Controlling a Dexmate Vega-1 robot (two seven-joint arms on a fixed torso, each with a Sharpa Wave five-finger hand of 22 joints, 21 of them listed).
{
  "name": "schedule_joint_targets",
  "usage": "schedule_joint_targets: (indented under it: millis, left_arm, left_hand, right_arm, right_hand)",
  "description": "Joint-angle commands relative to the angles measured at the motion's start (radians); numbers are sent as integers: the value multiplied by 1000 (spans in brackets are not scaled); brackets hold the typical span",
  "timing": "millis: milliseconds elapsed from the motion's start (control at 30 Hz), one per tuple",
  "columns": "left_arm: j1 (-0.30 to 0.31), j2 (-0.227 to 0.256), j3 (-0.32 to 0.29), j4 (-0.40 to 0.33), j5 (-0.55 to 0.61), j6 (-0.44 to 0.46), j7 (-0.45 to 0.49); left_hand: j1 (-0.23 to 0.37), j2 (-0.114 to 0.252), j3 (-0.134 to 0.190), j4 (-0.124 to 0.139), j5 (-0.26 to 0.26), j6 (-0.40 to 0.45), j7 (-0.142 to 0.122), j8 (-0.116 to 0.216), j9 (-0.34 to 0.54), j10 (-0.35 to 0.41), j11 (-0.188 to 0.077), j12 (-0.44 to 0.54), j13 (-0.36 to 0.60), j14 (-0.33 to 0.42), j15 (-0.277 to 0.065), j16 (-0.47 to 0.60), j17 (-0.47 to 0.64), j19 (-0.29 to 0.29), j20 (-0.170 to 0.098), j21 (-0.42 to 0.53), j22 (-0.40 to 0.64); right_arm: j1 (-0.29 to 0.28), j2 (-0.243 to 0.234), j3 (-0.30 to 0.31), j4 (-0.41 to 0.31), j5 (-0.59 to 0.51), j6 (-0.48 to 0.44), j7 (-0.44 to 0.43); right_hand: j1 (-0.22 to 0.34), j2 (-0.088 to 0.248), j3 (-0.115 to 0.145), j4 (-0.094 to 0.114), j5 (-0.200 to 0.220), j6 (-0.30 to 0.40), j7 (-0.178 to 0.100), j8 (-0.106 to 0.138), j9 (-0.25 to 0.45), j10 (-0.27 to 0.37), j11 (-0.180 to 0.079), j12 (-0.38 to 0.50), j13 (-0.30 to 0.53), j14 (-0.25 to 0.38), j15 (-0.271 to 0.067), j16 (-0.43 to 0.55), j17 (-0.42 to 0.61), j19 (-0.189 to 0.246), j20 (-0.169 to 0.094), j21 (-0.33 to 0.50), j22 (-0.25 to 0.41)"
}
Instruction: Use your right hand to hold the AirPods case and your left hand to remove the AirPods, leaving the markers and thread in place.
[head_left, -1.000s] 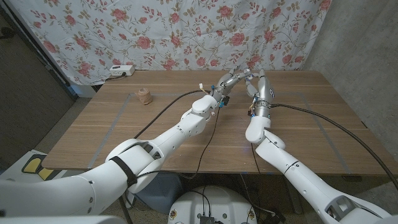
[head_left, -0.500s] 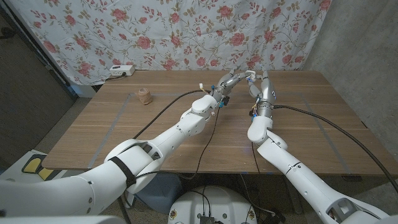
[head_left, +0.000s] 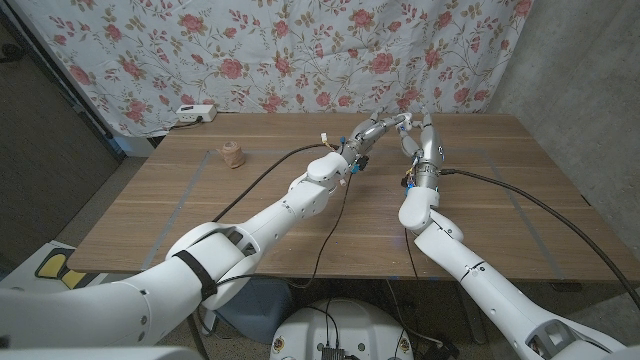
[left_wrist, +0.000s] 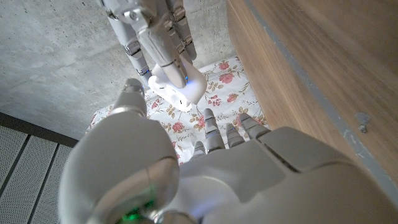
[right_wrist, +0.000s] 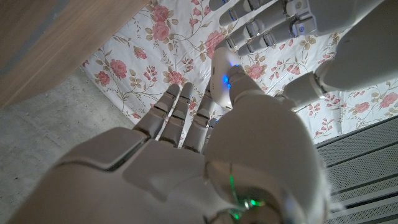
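Your landmark is the table (head_left: 310, 235); both arms reach across it to its far middle, where the hands meet raised above the wood, in front of the floral curtain (head_left: 300, 50); your right hand (head_left: 418, 135) grasps the case (left_wrist: 176, 87), pinned between thumb and fingers, a blue light showing on its white shell in the left wrist view; in the right wrist view the case (right_wrist: 225, 68) shows past the thumb with the same blue glow; your left hand (head_left: 372, 130) is loosely spread, fingers (left_wrist: 211, 127) apart and curled toward the case from the side; whether they touch it you cannot tell, and nothing sits in that hand; whether the lid is up you cannot tell either. On the table's left part, well apart from the hands, stands the thread (head_left: 233, 156); at its far left corner lies a power strip (head_left: 194, 114); wide bare wood lies to either side of your arms, out to the table's edges.
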Motion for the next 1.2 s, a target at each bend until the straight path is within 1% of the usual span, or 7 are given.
schedule_joint_targets:
  millis: [33, 367, 967, 1067, 1100, 1167, 1200]
  left_arm:
    - [4, 4, -4, 8, -11, -23, -27]
    - [35, 36, -15, -60, -10, -36, -16]
    - [69, 68, -26, -132, -9, -24, -6]
    - [78, 77, -27, -152, -6, -20, 0]
    - [78, 80, -27, -156, -5, -16, -3]
    - [83, 79, -30, -160, -10, -14, -1]
    - [82, 82, -29, -160, -11, -14, -9]
  left_hand:
    - [-20, -2, -10, 3, 4, -27, -1, 0, 3, -12, -17, 0, -6, -15, 5, 1, 3, -16, 8, -2, 4]
    - [-51, -5, -22, 15, 2, -31, 10, 3, 4, -27, -30, 6, -18, -30, 15, 4, 5, -29, 19, -1, 5]
    - [-73, 1, -27, 19, 4, -33, 21, 7, 4, -30, -28, 17, -35, -35, 19, 11, 4, -32, 28, 4, 6]
    - [-74, 3, -26, 19, 4, -34, 22, 7, 4, -29, -33, 19, -38, -34, 19, 12, 4, -31, 28, 5, 6]
    - [-74, 3, -26, 18, 4, -34, 18, 7, 4, -27, -36, 20, -39, -34, 16, 12, 4, -31, 25, 5, 6]
    - [-74, 4, -26, 18, 4, -35, 22, 7, 4, -28, -34, 20, -40, -33, 20, 12, 4, -30, 29, 6, 6]
    - [-74, 4, -26, 18, 4, -34, 22, 7, 4, -28, -34, 20, -41, -33, 20, 13, 4, -29, 29, 6, 6]
  right_arm:
    - [-15, 14, 32, -11, 86, 24, 48]
    - [-70, 51, 175, -108, 431, 53, 255]
    - [-112, 75, 277, -208, 691, 2, 426]
    - [-116, 77, 292, -215, 728, 7, 459]
    - [-117, 76, 293, -217, 729, 12, 463]
    - [-120, 76, 298, -220, 736, 20, 471]
    - [-121, 74, 300, -223, 739, 20, 475]
  right_hand:
    - [8, 6, -5, 1, -4, 14, 2, 4, 2, 93, -87, 64, 4, 3, -180, -1, 2, 0, 3, -2, 5]
    - [20, -1, -17, -3, -3, 36, 8, 8, 2, 122, -81, 76, -3, 29, -179, 9, 4, 25, 20, 7, 5]
    - [36, -12, -37, -2, 4, 69, 13, 10, 1, 146, -80, 87, -12, 97, -174, 38, 12, 59, 28, 15, 6]
    - [41, -15, -49, 1, 7, 69, 11, 4, 2, 128, -85, 80, -18, 159, -170, 56, 5, 120, 49, 35, 8]
    - [45, -11, -57, 4, 8, 70, 12, 2, 2, 123, -82, 79, -22, 168, -171, 56, 1, 192, 36, 64, 16]
    - [49, -3, -59, 5, 9, 62, 6, -2, 2, 113, -83, 75, -23, 171, -163, 57, 2, 229, 30, 79, 17]
    - [59, 3, -63, 4, 10, 66, 0, 0, 3, 102, -82, 76, -21, 190, -169, 61, 0, 315, -5, 119, 26]
